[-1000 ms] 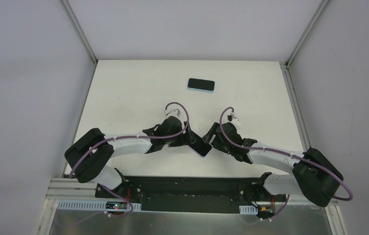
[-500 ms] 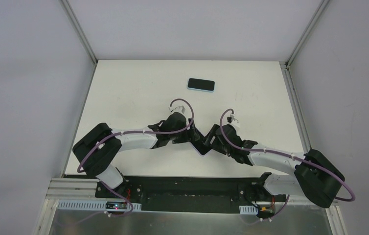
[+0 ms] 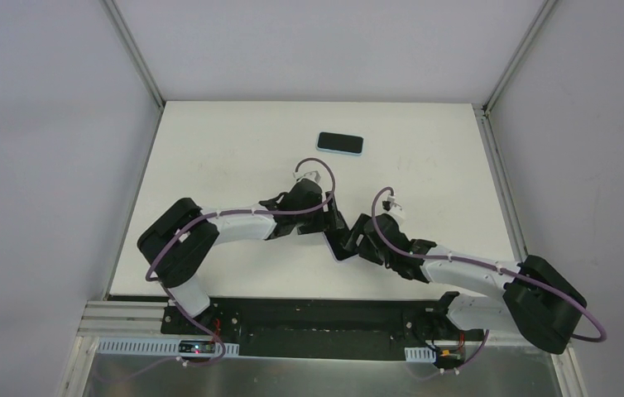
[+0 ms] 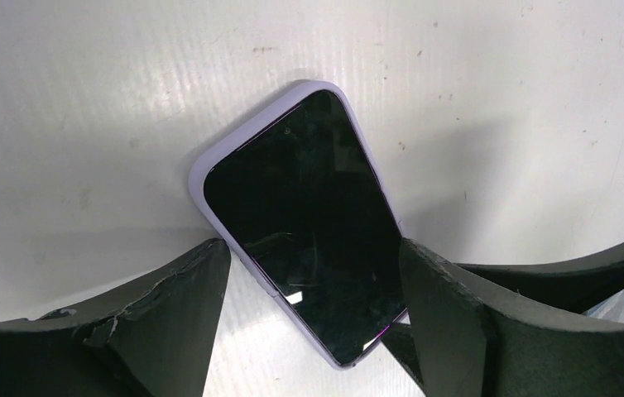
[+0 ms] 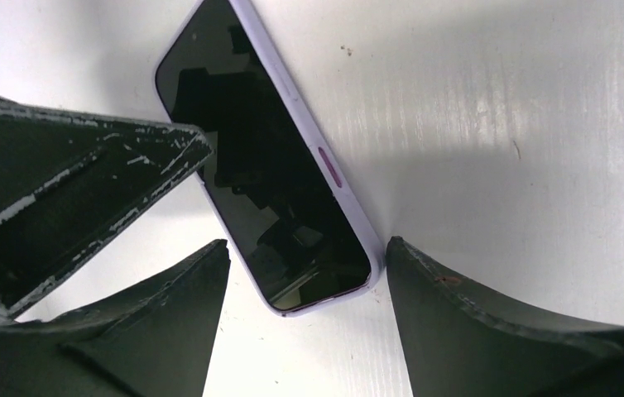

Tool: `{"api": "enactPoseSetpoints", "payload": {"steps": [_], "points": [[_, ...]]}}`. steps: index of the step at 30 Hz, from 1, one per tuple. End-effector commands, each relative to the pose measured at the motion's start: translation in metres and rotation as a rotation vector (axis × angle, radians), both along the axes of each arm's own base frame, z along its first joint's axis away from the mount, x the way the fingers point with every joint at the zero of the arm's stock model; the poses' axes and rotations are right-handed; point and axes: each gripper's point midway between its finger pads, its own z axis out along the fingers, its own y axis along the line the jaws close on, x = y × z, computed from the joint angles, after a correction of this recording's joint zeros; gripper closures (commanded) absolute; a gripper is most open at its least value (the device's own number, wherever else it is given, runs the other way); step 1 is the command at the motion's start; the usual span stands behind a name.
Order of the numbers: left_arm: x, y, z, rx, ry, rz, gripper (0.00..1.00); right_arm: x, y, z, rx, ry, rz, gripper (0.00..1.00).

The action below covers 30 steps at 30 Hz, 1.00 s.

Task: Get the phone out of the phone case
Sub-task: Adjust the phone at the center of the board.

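A black phone [image 4: 300, 190] in a lilac phone case [image 4: 197, 175] lies screen-up on the white table, askew between both grippers. My left gripper [image 4: 315, 248] straddles one end: its left fingertip [image 4: 213, 273] meets one long edge of the case and its right finger covers the other. The right gripper [image 5: 307, 246] straddles the other end of the phone [image 5: 267, 174], its fingertips against both sides of the case [image 5: 350, 217]. From above, the left gripper [image 3: 333, 227] and right gripper [image 3: 350, 246] meet nose to nose and partly hide the phone.
A second phone in a light blue case [image 3: 340, 143] lies at the back of the table [image 3: 209, 149]. In the right wrist view a scuffed finger of the left gripper [image 5: 85, 165] crosses over the phone's screen. Metal frame rails border the table.
The left arm has swung right and away from its base, carrying its gripper further over the phone. The lilac edge seen from above a second ago still shows.
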Motion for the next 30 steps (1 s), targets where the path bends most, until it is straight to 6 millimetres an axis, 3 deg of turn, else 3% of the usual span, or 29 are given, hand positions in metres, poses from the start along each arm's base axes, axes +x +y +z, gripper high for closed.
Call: {"api": "enactPoseSetpoints", "payload": {"steps": [1, 3, 7, 11, 12, 18, 24, 30], "points": [[0.002, -0.015, 0.009, -0.03, -0.002, -0.049, 0.24, -0.026, -0.027, -0.028, -0.14, 0.112, 0.008, 0.27], [0.004, -0.011, 0.011, -0.029, -0.009, -0.035, 0.24, -0.025, -0.033, -0.026, -0.167, 0.105, -0.003, 0.26], [0.006, 0.019, 0.022, -0.03, -0.047, 0.04, 0.23, -0.019, -0.048, -0.005, -0.227, 0.047, -0.016, 0.2], [0.0, 0.06, 0.036, -0.026, -0.118, 0.122, 0.19, -0.016, -0.052, 0.023, -0.28, -0.026, 0.041, 0.01], [-0.003, 0.07, 0.037, -0.023, -0.133, 0.145, 0.18, -0.014, -0.054, 0.029, -0.287, -0.047, 0.04, 0.01], [-0.02, 0.113, 0.036, -0.025, -0.162, 0.258, 0.1, -0.012, -0.034, 0.053, -0.294, -0.113, 0.222, 0.0], [-0.038, 0.121, 0.031, -0.07, -0.141, 0.253, 0.09, -0.007, -0.003, 0.045, -0.261, -0.076, 0.293, 0.0], [-0.052, 0.118, 0.033, -0.116, -0.127, 0.204, 0.11, -0.004, 0.012, 0.022, -0.277, 0.001, 0.318, 0.0]]}}
